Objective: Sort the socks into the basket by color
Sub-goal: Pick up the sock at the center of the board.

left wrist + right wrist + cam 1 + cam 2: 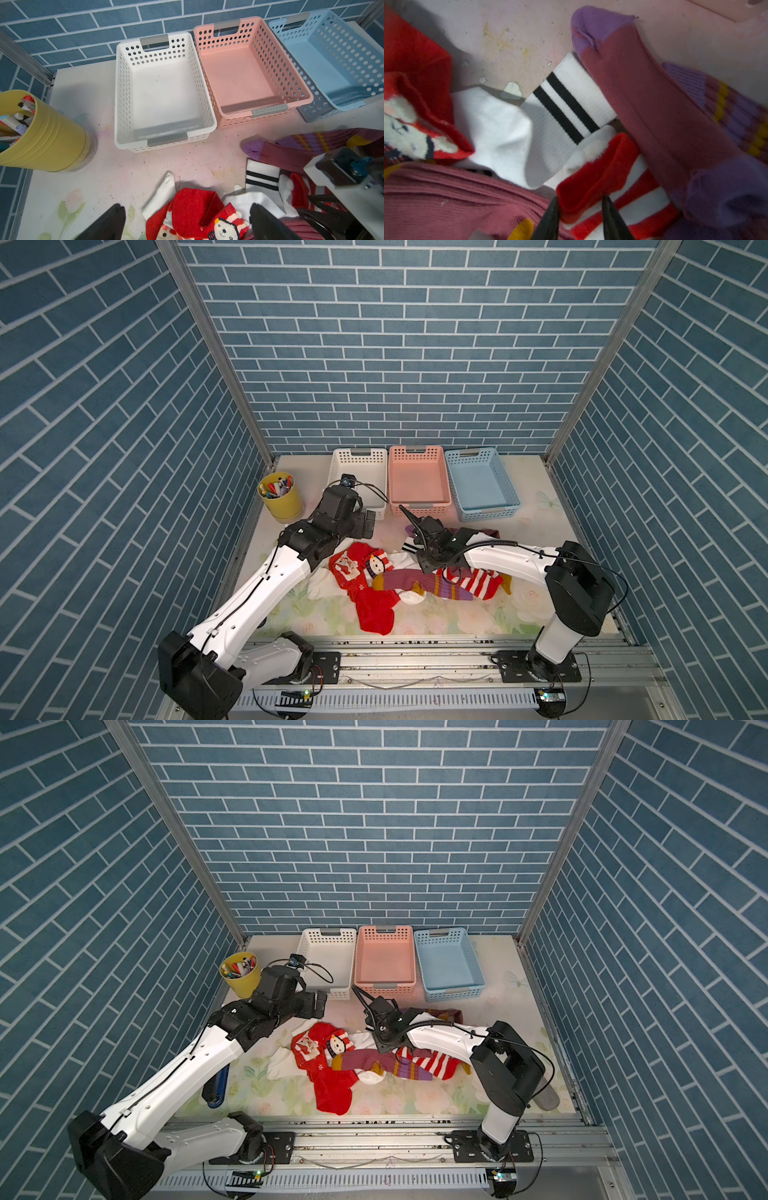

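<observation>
The socks (365,605) lie in a loose heap on the worktop (457,616). They are in front of the white basket (338,472), pink basket (419,456) and blue basket (513,499), which stand side by side along the back wall.

The red-white striped sock (478,583) lies with its long axis running left to right. Its red cuff points toward the middle of the heap and its foot toward the right arm's side. The right pincer (580,207) is set on that cuff. Its fingers are still apart and closing around the red fabric, so it is not yet pinching the cuff.

A mauve sock (405,578) lies nearly parallel and just beside it, with its mustard toe pointing left. A second mauve sock (286,155) lies behind the right arm, near the pink basket. It also runs left to right, with its purple toe pointing left.

The snowman sock (372,608) runs from far to near, its plain red end toward the near edge. The white sock (566,104) points its black-banded cuff toward the baskets.

The left pincer (187,207) hovers over the snowman end of the heap, spread wide. A yellow cup (282,497) of pens stands at the far left corner.
</observation>
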`<state>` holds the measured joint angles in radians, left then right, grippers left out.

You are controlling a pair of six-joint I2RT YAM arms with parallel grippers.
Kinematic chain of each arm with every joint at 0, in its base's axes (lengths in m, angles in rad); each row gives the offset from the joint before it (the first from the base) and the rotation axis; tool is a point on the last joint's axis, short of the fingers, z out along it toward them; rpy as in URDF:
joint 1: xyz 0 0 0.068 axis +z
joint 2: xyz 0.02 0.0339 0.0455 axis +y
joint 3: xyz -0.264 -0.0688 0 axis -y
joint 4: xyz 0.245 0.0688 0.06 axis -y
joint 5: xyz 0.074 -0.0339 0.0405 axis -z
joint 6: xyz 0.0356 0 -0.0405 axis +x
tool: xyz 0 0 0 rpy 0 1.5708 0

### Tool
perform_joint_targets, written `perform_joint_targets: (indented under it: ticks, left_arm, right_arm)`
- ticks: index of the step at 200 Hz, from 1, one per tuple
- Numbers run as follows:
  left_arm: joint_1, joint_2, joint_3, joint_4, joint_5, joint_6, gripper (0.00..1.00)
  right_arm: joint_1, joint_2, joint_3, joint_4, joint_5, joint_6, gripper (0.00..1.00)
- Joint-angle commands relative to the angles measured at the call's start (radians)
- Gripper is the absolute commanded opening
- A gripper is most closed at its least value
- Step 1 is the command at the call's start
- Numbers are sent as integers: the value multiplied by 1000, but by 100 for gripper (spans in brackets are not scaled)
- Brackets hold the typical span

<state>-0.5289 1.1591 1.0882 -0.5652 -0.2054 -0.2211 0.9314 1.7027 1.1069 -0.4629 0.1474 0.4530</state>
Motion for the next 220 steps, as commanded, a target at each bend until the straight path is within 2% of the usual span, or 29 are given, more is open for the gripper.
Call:
perform_joint_targets:
  ticks: [1, 37, 76, 113, 172, 220]
  left_arm:
    - [-4, -20, -7, -17, -11, 9, 100]
    - [-3, -30, -11, -16, -5, 8, 100]
    - [-4, -34, -13, -17, -3, 8, 100]
    - [-3, -43, -17, -11, -2, 5, 100]
    - [-4, -53, -25, 6, 4, 3, 100]
    - [-4, -61, -28, 14, -1, -3, 100]
  right_arm:
    - [4, 7, 24, -23, 28, 30, 16]
    - [5, -5, 22, -29, 30, 27, 0]
    - [6, -37, 34, -49, 25, 15, 0]
    - [6, -129, 74, -107, 22, -9, 0]
    - [13, -273, 205, -179, -15, -73, 0]
    - [14, -298, 348, -194, 6, -147, 0]
